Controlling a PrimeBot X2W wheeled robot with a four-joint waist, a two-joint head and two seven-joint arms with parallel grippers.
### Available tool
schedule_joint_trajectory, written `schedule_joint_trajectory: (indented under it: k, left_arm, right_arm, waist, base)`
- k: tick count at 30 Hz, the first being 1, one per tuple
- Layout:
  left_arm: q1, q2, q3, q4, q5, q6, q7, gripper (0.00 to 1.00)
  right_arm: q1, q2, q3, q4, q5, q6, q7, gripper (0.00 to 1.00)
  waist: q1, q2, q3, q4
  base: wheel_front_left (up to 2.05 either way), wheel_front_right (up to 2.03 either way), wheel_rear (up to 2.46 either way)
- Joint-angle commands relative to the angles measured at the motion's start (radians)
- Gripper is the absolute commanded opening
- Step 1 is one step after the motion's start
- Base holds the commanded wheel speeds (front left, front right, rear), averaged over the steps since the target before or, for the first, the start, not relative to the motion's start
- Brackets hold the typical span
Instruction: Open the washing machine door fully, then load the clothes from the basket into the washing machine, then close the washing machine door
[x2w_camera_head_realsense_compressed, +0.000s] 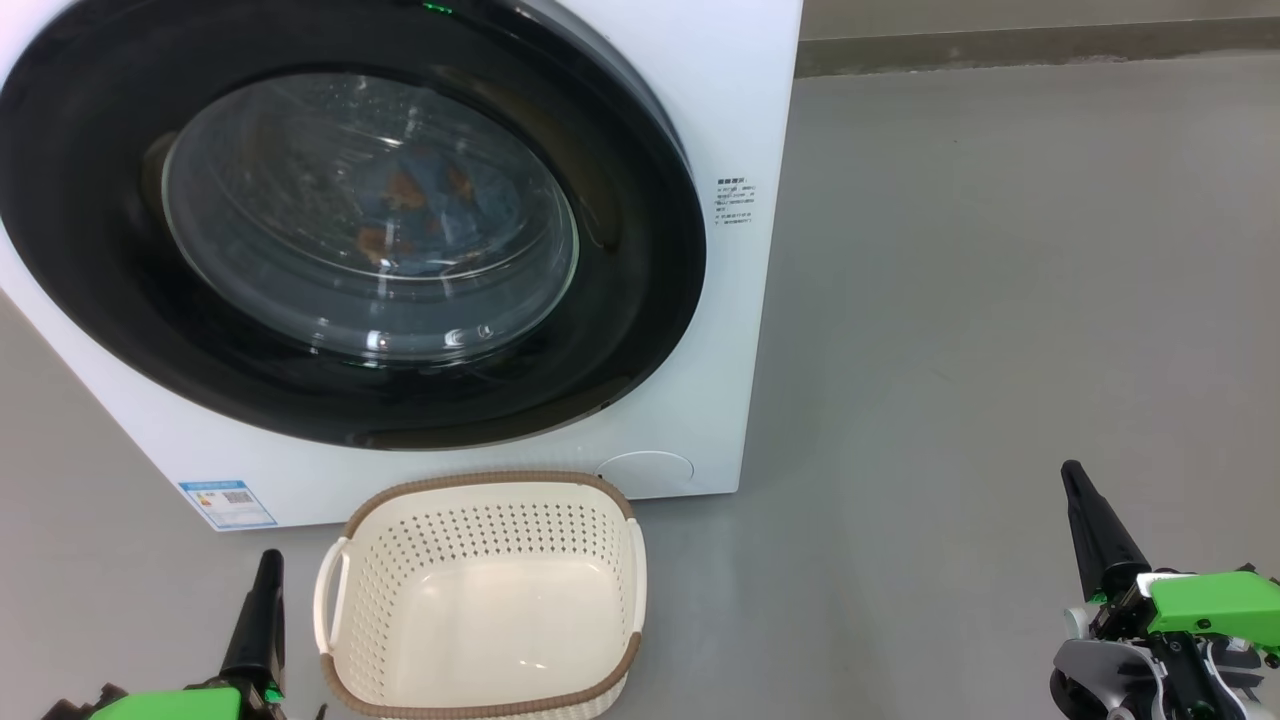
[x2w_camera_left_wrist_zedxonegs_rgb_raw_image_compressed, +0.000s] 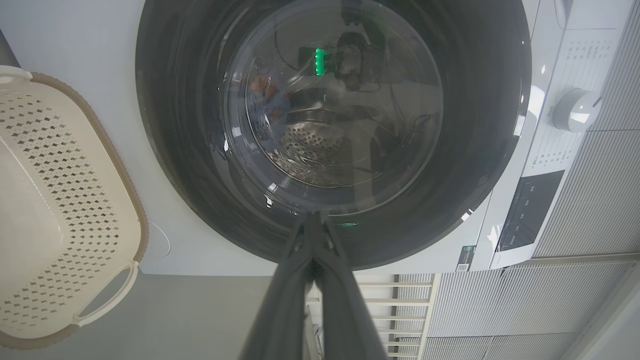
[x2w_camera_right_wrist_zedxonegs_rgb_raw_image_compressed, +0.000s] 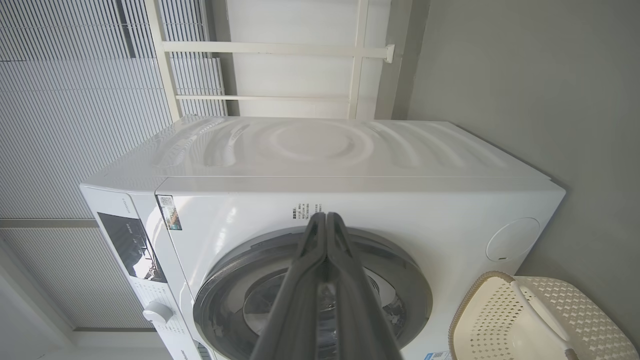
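Note:
The white washing machine (x2w_camera_head_realsense_compressed: 720, 90) stands before me with its black-rimmed round door (x2w_camera_head_realsense_compressed: 640, 260) closed against the front. Through the glass I see the clothes (x2w_camera_head_realsense_compressed: 420, 215), blue fabric with orange-brown figures, lying inside the drum. The cream basket (x2w_camera_head_realsense_compressed: 480, 600) sits on the floor right below the door, with nothing in it. My left gripper (x2w_camera_head_realsense_compressed: 268, 558) is shut at the lower left, beside the basket's left handle. My right gripper (x2w_camera_head_realsense_compressed: 1072, 470) is shut at the lower right, well away from the machine. In the left wrist view the shut gripper (x2w_camera_left_wrist_zedxonegs_rgb_raw_image_compressed: 314, 216) points at the door (x2w_camera_left_wrist_zedxonegs_rgb_raw_image_compressed: 200, 165).
Grey floor (x2w_camera_head_realsense_compressed: 1000, 300) spreads wide to the right of the machine. A wall base (x2w_camera_head_realsense_compressed: 1040, 45) runs along the back. The control panel and dial (x2w_camera_left_wrist_zedxonegs_rgb_raw_image_compressed: 575, 110) are on the machine's top front. White slatted shutters (x2w_camera_right_wrist_zedxonegs_rgb_raw_image_compressed: 75, 100) stand behind the machine.

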Motion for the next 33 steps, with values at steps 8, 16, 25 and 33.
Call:
schedule_joint_trajectory:
  k: [8, 16, 25, 33]
  left_arm:
    - [-0.028, 0.009, 0.031, -0.031, -0.008, -0.005, 0.006, 0.0]
    - [-0.028, 0.009, 0.031, -0.031, -0.008, -0.005, 0.006, 0.0]
    - [-0.028, 0.009, 0.031, -0.031, -0.008, -0.005, 0.006, 0.0]
    - [-0.028, 0.009, 0.031, -0.031, -0.008, -0.005, 0.006, 0.0]
  right_arm:
    - [-0.016, -0.007, 0.018, -0.029, -0.002, 0.0, 0.008, 0.0]
    - [-0.016, -0.007, 0.018, -0.029, -0.002, 0.0, 0.008, 0.0]
    - [-0.016, -0.007, 0.017, -0.029, -0.002, 0.0, 0.008, 0.0]
    - [-0.016, -0.007, 0.017, -0.029, -0.002, 0.0, 0.008, 0.0]
  waist:
    - [0.0, 0.0, 0.0, 0.0]
    - [0.0, 0.0, 0.0, 0.0]
    - [0.0, 0.0, 0.0, 0.0]
    - [0.0, 0.0, 0.0, 0.0]
  base:
    - [0.0, 0.0, 0.0]
    - [0.0, 0.0, 0.0]
    - [0.0, 0.0, 0.0]
    - [0.0, 0.0, 0.0]
